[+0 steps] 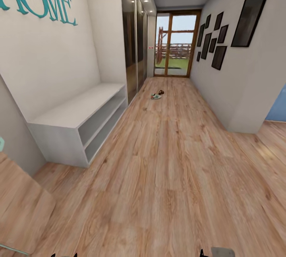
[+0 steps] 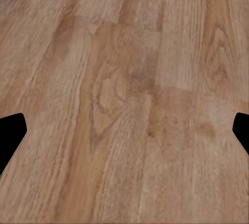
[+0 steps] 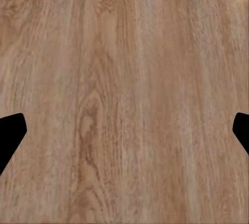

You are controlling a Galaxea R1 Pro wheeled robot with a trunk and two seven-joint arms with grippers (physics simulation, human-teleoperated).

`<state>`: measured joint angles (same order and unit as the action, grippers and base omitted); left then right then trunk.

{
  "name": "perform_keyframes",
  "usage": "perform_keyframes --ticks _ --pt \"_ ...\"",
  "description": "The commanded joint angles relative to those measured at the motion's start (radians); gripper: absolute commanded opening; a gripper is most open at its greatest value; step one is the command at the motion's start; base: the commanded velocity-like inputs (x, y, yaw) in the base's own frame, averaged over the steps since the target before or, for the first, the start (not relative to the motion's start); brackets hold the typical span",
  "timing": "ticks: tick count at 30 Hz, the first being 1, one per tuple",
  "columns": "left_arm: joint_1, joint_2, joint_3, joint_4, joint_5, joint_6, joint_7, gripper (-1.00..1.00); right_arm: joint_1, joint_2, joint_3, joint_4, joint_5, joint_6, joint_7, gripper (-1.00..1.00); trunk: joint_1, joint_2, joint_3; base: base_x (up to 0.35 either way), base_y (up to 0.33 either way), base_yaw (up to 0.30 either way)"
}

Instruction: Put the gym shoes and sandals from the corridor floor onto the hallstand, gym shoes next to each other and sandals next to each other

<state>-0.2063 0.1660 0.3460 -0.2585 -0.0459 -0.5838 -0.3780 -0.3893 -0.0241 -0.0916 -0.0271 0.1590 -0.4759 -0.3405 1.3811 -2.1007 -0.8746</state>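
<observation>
Shoes (image 1: 156,95) lie far ahead on the floor (image 1: 167,177), bench (image 1: 79,123) at left.

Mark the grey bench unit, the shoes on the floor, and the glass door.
grey bench unit (image 1: 75,111), head view, its top surface.
shoes (image 1: 157,95), head view, middle of the small cluster.
glass door (image 1: 176,46), head view, central pane.

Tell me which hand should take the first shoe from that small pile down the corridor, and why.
Neither has an edge yet. The shoes lie far ahead on the floor, roughly centred, slightly left. Both the left hand and right hand hang open over bare planks. Drive closer first; the left looks marginally favoured.
</observation>
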Motion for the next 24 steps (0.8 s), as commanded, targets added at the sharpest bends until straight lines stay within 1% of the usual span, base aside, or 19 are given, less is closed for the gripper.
perform_keyframes --ticks 1,13,16,21,22,24 --pt "-0.001 0.000 0.008 0.001 -0.005 -0.003 -0.007 1.00 -0.001 0.000 -0.008 0.001 0.010 -0.003 -0.003 1.00 0.000 0.000 -0.001 0.340 0.000 0.000" --pt "-0.001 -0.001 0.008 0.002 -0.005 -0.003 -0.007 1.00 -0.001 0.001 -0.010 -0.005 0.007 -0.008 -0.003 1.00 0.000 0.000 -0.001 0.340 0.000 -0.014" --pt "-0.001 -0.001 0.008 0.002 -0.006 -0.002 -0.007 1.00 -0.001 0.001 -0.011 -0.011 0.007 -0.011 -0.002 1.00 0.000 0.000 -0.001 0.340 0.000 -0.190" --pt "-0.001 0.000 0.009 0.002 -0.006 -0.002 -0.007 1.00 -0.001 0.002 -0.009 -0.027 0.008 -0.013 0.012 1.00 0.000 0.000 0.001 0.340 0.000 -0.280" --pt "-0.001 0.000 0.009 0.002 -0.005 -0.002 -0.007 1.00 -0.002 0.001 -0.009 -0.028 0.008 -0.013 0.019 1.00 0.000 0.000 0.001 0.340 0.000 -0.292" --pt "-0.001 0.000 0.009 0.002 -0.005 -0.002 -0.007 1.00 -0.002 -0.004 -0.009 -0.032 0.010 -0.013 0.060 1.00 0.000 0.000 0.002 0.340 0.000 -0.296"
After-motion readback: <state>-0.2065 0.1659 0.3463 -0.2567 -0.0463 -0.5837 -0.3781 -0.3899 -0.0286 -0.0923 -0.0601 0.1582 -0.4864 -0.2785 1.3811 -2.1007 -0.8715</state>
